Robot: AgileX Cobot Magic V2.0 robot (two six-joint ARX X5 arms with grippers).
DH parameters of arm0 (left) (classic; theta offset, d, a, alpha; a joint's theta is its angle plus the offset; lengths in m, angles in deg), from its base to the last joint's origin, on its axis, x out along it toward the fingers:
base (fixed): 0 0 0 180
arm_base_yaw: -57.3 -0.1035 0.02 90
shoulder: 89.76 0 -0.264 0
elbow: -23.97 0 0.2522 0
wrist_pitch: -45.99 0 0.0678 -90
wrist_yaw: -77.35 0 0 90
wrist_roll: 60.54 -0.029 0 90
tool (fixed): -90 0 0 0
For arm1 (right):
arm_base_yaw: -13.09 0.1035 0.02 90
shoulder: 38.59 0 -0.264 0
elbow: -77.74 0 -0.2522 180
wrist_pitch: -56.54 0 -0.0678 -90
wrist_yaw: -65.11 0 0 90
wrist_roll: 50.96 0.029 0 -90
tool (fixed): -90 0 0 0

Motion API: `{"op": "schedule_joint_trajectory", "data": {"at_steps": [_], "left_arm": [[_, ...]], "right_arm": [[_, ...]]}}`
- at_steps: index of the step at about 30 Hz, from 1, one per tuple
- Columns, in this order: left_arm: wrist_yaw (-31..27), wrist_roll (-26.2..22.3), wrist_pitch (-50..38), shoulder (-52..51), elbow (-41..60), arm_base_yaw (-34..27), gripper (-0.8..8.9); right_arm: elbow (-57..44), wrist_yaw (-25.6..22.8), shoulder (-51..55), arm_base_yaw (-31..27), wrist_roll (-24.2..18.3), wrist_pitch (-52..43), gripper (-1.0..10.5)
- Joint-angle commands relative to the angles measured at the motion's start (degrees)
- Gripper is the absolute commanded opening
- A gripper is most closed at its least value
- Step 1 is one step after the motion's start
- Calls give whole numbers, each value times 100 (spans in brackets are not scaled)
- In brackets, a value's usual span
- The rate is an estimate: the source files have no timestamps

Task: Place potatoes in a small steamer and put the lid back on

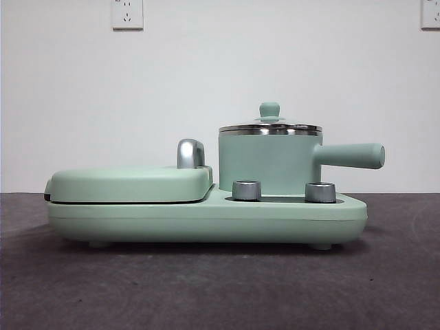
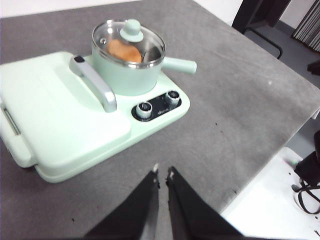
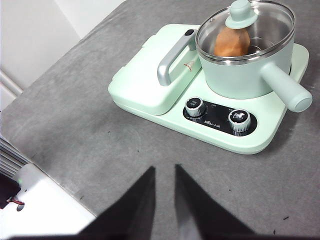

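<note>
The mint-green small steamer (image 1: 268, 161) stands on the right half of the cooker base, its long handle pointing right. The glass lid (image 1: 269, 110) sits flat on its steel rim. Through the glass of the lid (image 3: 270, 25) I see the orange-brown potato (image 3: 231, 42) inside the pot; the left wrist view also shows the potato (image 2: 125, 51) under the lid (image 2: 150, 47). My left gripper (image 2: 163, 172) hovers over bare table well away from the steamer (image 2: 125, 77), shut and holding nothing. My right gripper (image 3: 164, 168) also hangs back from the steamer (image 3: 240, 80), shut and holding nothing.
The flat green griddle cover (image 1: 130, 182) with a steel handle (image 1: 190, 152) lies closed to the left of the pot. Two silver knobs (image 1: 247, 190) stand at the base's front. The grey table ends at an edge (image 2: 260, 170) beside the left gripper.
</note>
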Motion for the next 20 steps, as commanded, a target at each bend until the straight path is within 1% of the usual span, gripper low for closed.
{"op": "schedule_joint_trajectory", "data": {"at_steps": [1, 15, 18, 20], "left_arm": [[-9, 26, -66, 4, -77, 24, 20], [-11, 24, -125, -24, -48, -22, 20], [11, 22, -234, -42, 37, -245, 20], [70, 22, -579, -138, 345, -551, 20]], "right_arm": [[52, 0, -7, 31, -50, -59, 25], [52, 2, -7, 31, -52, -59, 25], [52, 2, -7, 31, -50, -59, 26], [52, 0, -7, 31, -50, -59, 25]]}}
